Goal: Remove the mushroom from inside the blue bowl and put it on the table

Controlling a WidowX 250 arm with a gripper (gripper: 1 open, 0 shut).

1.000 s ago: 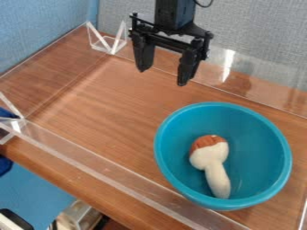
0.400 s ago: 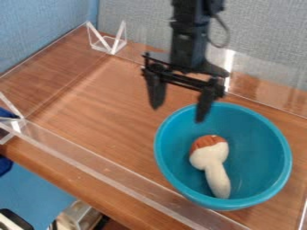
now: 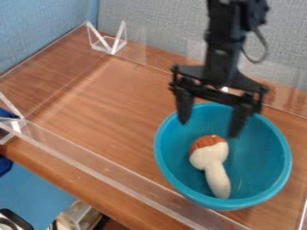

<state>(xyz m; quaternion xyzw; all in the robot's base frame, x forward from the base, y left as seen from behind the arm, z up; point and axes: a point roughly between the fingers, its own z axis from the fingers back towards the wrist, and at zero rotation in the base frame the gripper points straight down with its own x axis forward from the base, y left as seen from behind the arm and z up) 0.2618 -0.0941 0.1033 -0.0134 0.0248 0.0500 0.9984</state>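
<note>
The blue bowl [image 3: 267, 184] sits at the front right of the table [image 3: 96, 90]. Inside it lies the mushroom [image 3: 213, 162] on its side, orange-brown cap toward the back, cream stem pointing to the front. My gripper [image 3: 214, 119] hangs over the bowl's back rim with its two black fingers spread wide and pointing down. It stands open, nothing between the fingers, just above and behind the mushroom's cap without touching it.
Clear acrylic walls [image 3: 84, 157] edge the table along the front and left. A small clear bracket [image 3: 110, 40] stands at the back left corner. The wood surface stretches left of the bowl.
The gripper has travelled from the back centre of the table to the right and forward, and now hangs over the bowl's back rim. Its fingers stayed open. The mushroom has not moved.
</note>
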